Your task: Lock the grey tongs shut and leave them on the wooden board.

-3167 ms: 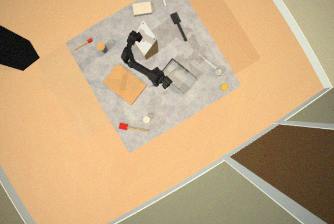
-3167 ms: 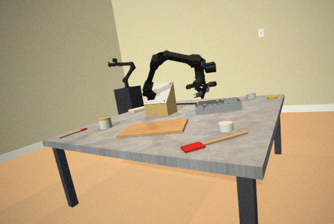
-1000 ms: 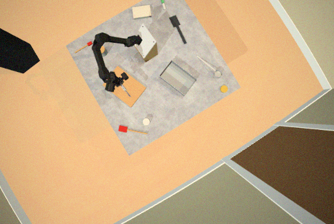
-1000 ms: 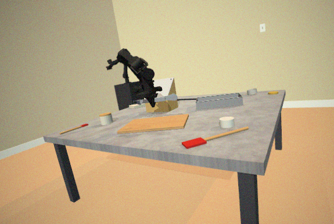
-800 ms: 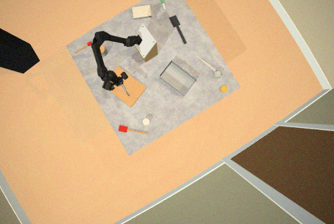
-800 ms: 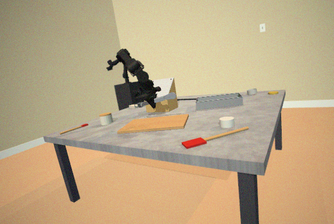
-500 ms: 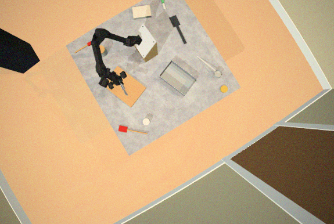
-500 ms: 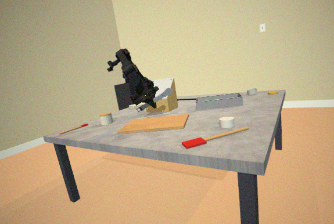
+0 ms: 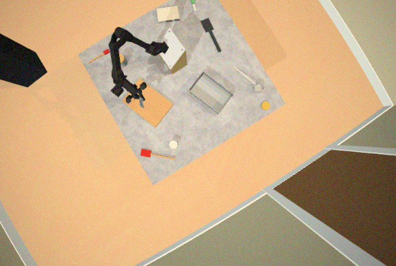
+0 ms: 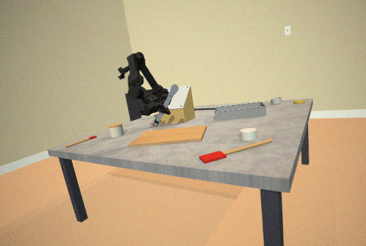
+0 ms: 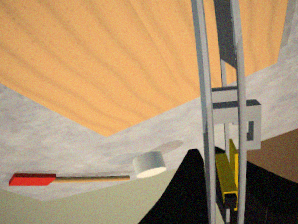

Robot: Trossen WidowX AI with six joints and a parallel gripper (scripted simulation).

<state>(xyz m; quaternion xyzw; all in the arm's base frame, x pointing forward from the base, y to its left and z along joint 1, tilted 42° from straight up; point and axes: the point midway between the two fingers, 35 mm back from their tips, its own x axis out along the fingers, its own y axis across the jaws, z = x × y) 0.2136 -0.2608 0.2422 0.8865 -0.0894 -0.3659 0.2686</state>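
From above, the gripper (image 9: 137, 94) (image 10: 166, 106) (image 11: 202, 157) hangs over the wooden board (image 9: 158, 108) (image 10: 174, 135) (image 11: 100, 60), near the tabletop's left edge, clamped on the grey tongs (image 9: 141, 102) (image 10: 170, 100) (image 11: 206, 80). The exterior view adds what the top one hides: the tongs are steeply tilted, rounded end up, their lower end off the board's surface. Only the wrist view shows both long arms side by side, with a gap between, and a yellow piece (image 11: 227, 175) inside. The roasting tin (image 9: 211, 92) (image 10: 241, 112) stands apart, towards the tabletop's right corner from above.
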